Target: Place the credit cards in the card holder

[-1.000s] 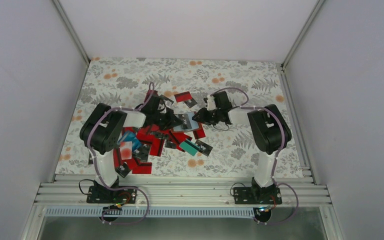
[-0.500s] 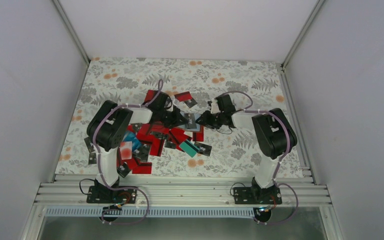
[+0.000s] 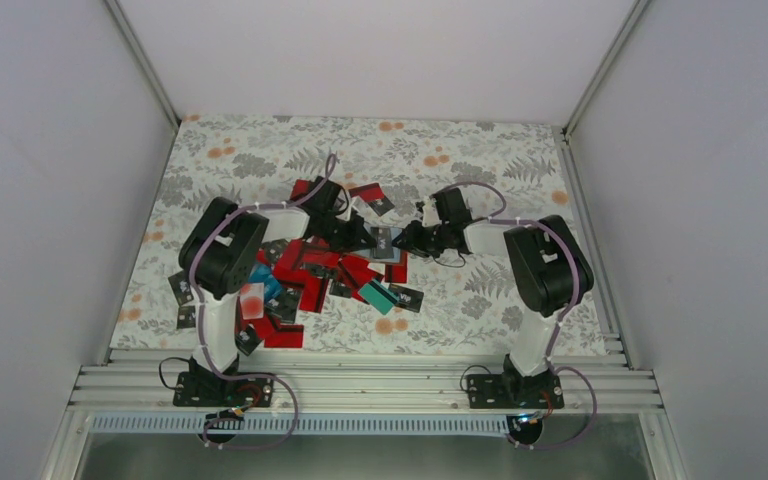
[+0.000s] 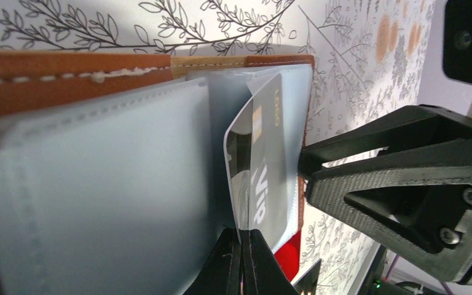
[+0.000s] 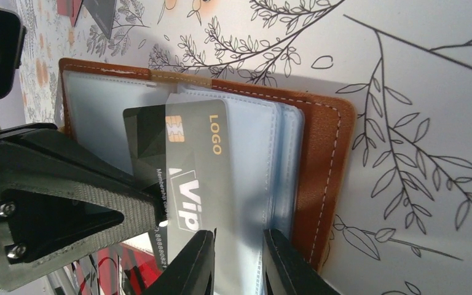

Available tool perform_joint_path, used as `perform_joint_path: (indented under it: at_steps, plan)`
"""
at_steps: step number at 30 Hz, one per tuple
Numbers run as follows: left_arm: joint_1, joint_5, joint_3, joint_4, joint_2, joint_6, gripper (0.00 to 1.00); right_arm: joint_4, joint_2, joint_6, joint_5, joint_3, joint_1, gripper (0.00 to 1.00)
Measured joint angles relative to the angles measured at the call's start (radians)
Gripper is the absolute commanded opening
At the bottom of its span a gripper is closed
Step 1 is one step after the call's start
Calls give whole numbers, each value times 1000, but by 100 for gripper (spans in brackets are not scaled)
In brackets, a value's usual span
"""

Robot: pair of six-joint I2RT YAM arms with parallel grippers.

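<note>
plain white walls (image 3: 360,50) on 3 sides w/ alu corner posts (image 3: 141,60), counter (image 3: 520,160) has grey/orange floral print, soft even light

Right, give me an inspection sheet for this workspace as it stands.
Surface: floral-patterned tablecloth, lying flat.
Job's things: brown leather folding card holder lies open, clear pockets showing; black VIP credit card partly inside one pocket; loose red, black and teal cards heaped nearby.
Clutter: nothing seen.
Grippers: left gripper, fingers shut on the black card's edge; right gripper, fingers either side of the holder's clear pockets, not yet pinching them.
Cables: lilac cables looped along both arms.
Surroundings: plain white walls; aluminium rail at the near edge.
</note>
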Motion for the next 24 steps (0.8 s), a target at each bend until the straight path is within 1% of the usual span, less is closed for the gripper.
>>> perform_joint_path:
  at_steps: [13,24]
  plan:
    - [18,38,98,-137,49,162,2,-30,29,-9,-31,37,-11,22]
    - [36,92,154,-187,108,235,2,-73,70,-27,-39,106,-22,22]
